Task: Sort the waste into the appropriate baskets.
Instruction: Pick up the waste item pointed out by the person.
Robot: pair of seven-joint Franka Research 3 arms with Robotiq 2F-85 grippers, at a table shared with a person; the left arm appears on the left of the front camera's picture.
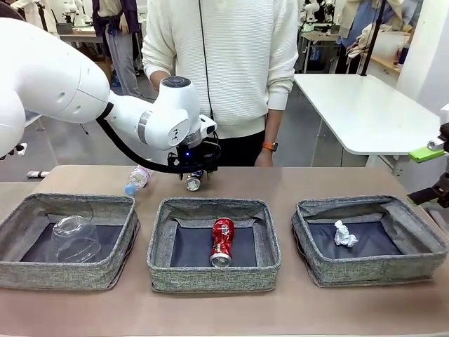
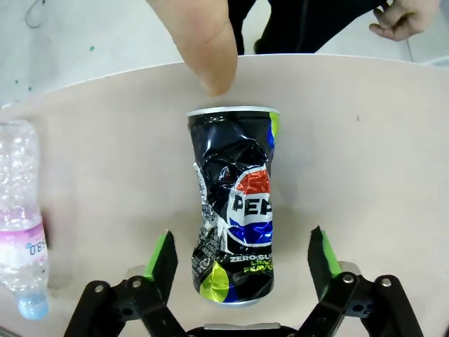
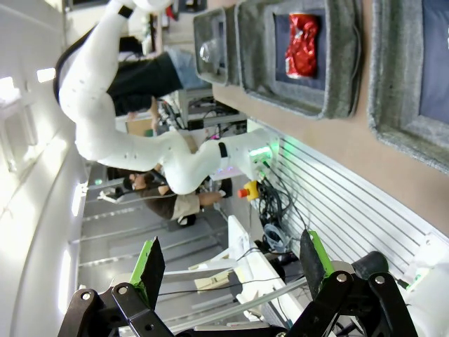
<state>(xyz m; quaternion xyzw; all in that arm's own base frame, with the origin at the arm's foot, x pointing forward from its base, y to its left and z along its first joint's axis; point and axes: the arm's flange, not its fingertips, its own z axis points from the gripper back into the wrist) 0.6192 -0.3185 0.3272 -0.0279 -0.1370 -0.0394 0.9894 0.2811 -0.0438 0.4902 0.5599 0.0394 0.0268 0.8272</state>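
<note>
This is a robotics lab. A white robot arm (image 1: 63, 84) with jointed casings and a black cable hose (image 1: 126, 151) reaches over a brown bench (image 1: 295, 309). On the bench three alike grey baskets (image 1: 214, 275) stand in a neat row, like a test layout. Beyond it a person (image 1: 224, 63) stands on a bare grey floor (image 1: 70, 144) among plain white tables (image 1: 365, 112), and farther benches (image 1: 77, 31) carry equipment. In the right wrist view the arm's base sits beside a red emergency-stop button (image 3: 245, 191), loose cables (image 3: 270, 217) and a white slatted panel (image 3: 351, 203), with a green status light (image 3: 270, 149) glowing.
</note>
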